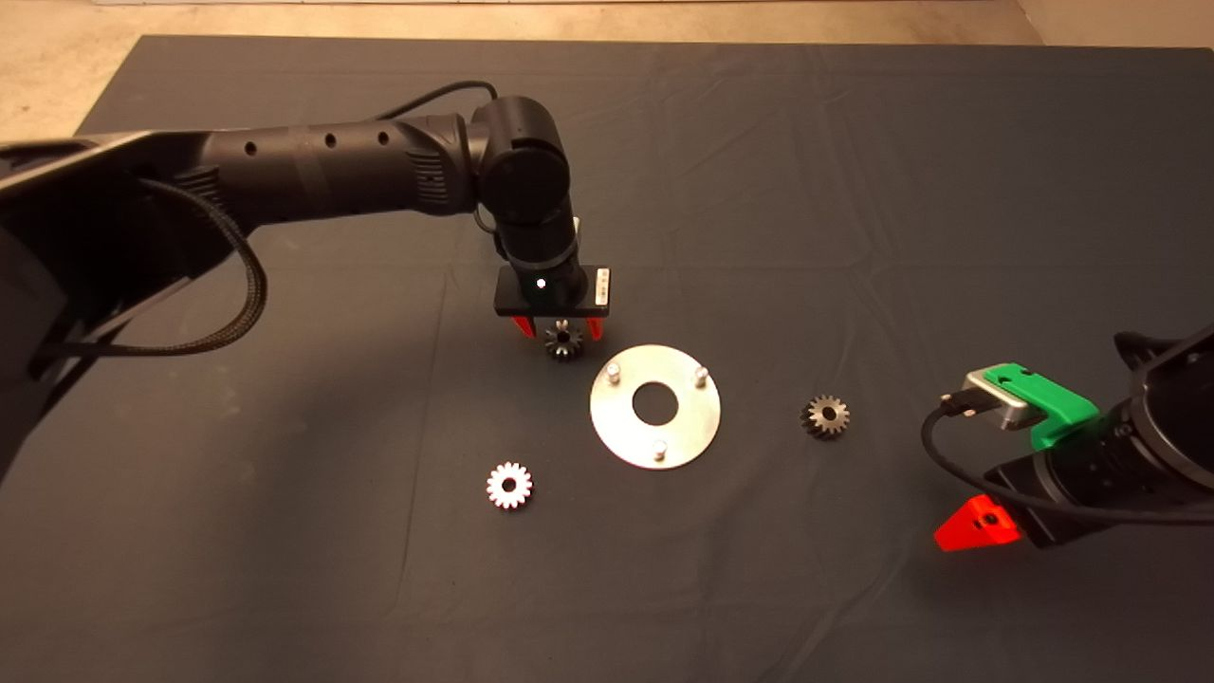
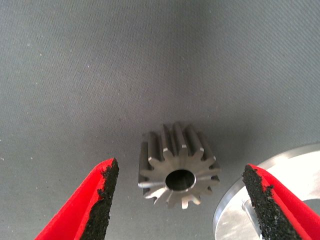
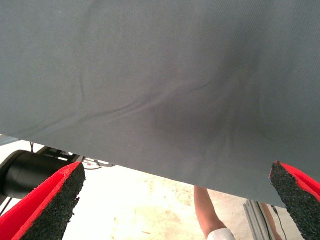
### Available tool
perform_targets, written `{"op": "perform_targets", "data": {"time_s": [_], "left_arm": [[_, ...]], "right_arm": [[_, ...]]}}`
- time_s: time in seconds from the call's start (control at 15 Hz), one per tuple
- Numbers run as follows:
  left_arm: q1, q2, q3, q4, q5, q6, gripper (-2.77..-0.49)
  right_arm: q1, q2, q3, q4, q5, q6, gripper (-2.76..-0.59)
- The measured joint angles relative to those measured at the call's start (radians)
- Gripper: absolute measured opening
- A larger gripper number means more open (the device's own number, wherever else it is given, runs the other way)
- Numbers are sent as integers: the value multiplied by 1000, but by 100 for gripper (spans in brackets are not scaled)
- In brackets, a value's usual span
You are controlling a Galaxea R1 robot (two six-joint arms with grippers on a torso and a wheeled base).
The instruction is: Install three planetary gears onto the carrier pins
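Just beside the plate [image 1: 654, 406], left gripper [image 1: 559, 328] straddles a gear [image 1: 563, 340].

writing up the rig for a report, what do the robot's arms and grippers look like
Both arms are black, jointed tubes. The left arm has small round holes along it, a braided black cable looping below, and a white-labelled wrist block. The right gripper has a green mount, a silver connector with black cable, and red fingers with rough black pads.

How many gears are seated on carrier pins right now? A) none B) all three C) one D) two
A: all three carrier pins stand bare on the plate; the three gears lie on the mat, one between the open fingers of the left gripper, one nearer, one right of the plate.
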Motion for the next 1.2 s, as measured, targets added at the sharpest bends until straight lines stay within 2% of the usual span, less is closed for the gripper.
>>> {"op": "perform_targets", "data": {"time_s": [0.4, 0.73, 1.07, 1.2], "left_arm": [[0, 35, -37, 0, 5, 31, -150], [0, 33, -51, 0, 6, 56, -150], [0, 32, -51, 0, 43, 56, -150], [0, 31, -51, 0, 66, 59, -150]], "right_arm": [[1, 0, 0, 1, 0, 0, -60], [2, 0, 3, 3, 0, 0, -60], [2, 0, 15, 4, 0, 0, -60], [2, 0, 18, 4, -1, 0, -60]]}}
